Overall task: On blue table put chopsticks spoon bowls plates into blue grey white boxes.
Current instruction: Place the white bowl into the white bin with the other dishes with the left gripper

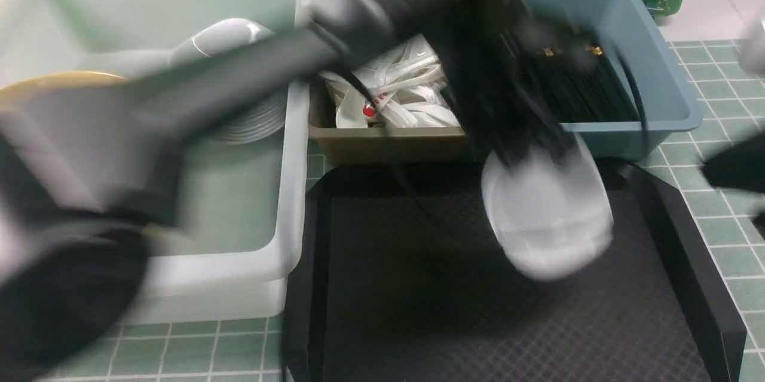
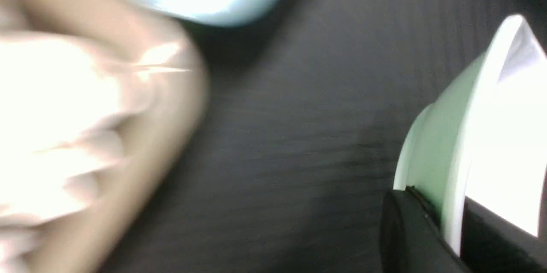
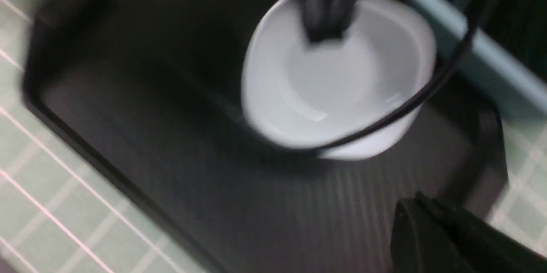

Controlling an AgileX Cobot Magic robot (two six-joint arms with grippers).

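Observation:
My left gripper (image 1: 526,149) is shut on the rim of a white bowl (image 1: 547,220) and holds it tilted above the black tray (image 1: 687,238), just in front of the blue box (image 1: 657,59). In the left wrist view the bowl's rim (image 2: 461,145) is pinched between the fingers (image 2: 410,230). The right wrist view shows the same bowl (image 3: 333,89) hanging from the left gripper (image 3: 327,29). My right gripper (image 3: 427,221) is shut and empty at the tray's right side, and shows as a dark blur in the front view (image 1: 735,170). Much is motion-blurred.
A white box (image 1: 293,131) at the left holds stacked plates (image 1: 257,119) and a gold-rimmed dish (image 1: 60,80). A grey-brown box (image 1: 382,143) in the middle holds white spoons (image 1: 406,89). The blue box holds black chopsticks (image 1: 586,95). The table (image 1: 711,71) has green tiles.

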